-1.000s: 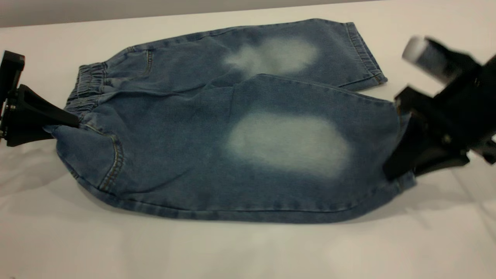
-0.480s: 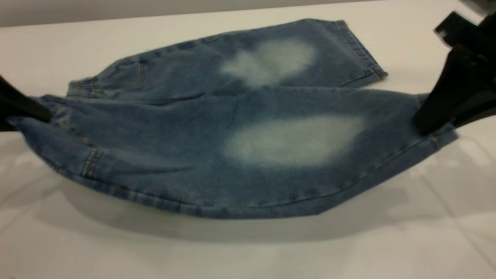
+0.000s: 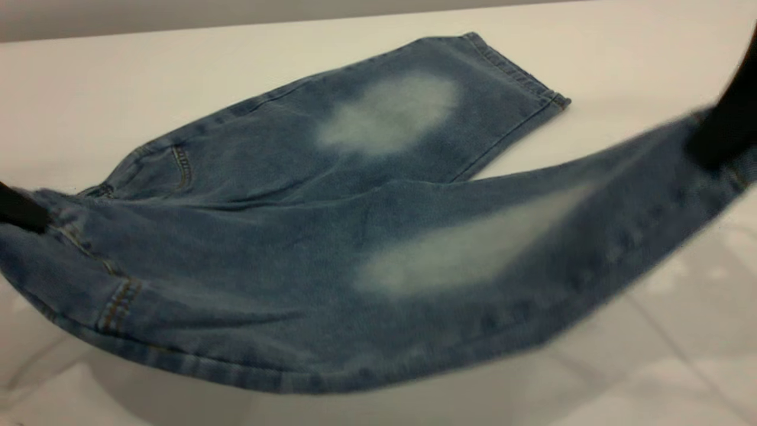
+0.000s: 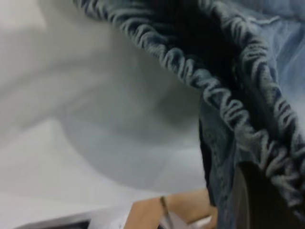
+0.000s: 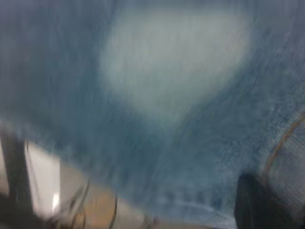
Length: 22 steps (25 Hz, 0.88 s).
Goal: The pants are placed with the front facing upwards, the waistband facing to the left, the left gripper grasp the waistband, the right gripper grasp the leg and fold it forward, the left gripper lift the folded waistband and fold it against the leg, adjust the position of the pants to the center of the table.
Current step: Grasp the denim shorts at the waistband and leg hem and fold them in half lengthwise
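Note:
The pants (image 3: pixel 355 236), blue denim shorts with a pale patch on each leg, hang stretched between my two grippers above the white table (image 3: pixel 177 71). My left gripper (image 3: pixel 20 212) at the far left edge is shut on the waistband corner. The ruffled waistband (image 4: pixel 224 105) crosses the left wrist view, with one black finger (image 4: pixel 262 200) pressed against it. High at the right edge, my right gripper (image 3: pixel 724 133) is shut on the near leg's hem; its finger (image 5: pixel 262 205) sits against the denim (image 5: pixel 167 95). The far leg (image 3: pixel 390 112) still lies on the table.
A grey wall strip (image 3: pixel 177 18) runs behind the table's far edge. Bare tabletop (image 3: pixel 650 355) shows under and in front of the raised cloth. A tan surface (image 4: pixel 157 214) appears beyond the table in the left wrist view.
Both grippers have risen and pulled the near half of the pants up off the table. The right gripper climbed up and right with the leg hem, and the far leg swung round on the table.

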### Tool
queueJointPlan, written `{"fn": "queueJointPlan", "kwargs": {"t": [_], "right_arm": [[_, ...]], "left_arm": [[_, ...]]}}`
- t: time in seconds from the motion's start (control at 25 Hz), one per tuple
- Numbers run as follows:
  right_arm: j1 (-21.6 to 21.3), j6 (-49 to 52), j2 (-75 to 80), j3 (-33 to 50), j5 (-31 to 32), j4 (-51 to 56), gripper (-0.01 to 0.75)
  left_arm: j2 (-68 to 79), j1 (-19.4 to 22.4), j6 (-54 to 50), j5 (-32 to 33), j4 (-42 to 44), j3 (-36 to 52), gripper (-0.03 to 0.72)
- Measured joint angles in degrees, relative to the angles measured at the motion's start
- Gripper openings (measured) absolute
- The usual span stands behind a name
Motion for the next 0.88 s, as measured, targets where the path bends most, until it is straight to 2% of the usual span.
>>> {"fn": "queueJointPlan", "kwargs": {"t": [0.08,0.32,0.64,0.88], "right_arm": [[0.0,0.0,1.1,-1.7,-2.0,0.1,0.015],[0.0,0.0,4.8,-8.5,-1.8,1.1,0.015],[0.0,2.0,11.9,-18.8,-1.5,4.3,0.015],[0.0,4.9,19.1,-26.8,-1.3,5.0,0.015]], "left_arm": [[-0.2,0.0,0.0,0.0,-1.8,0.0,0.099],[-0.1,0.0,0.3,0.2,-10.5,0.0,0.099],[-0.1,0.0,0.6,0.3,-26.1,-0.1,0.099],[-0.1,0.0,0.9,-2.5,-35.5,-0.1,0.099]]}}
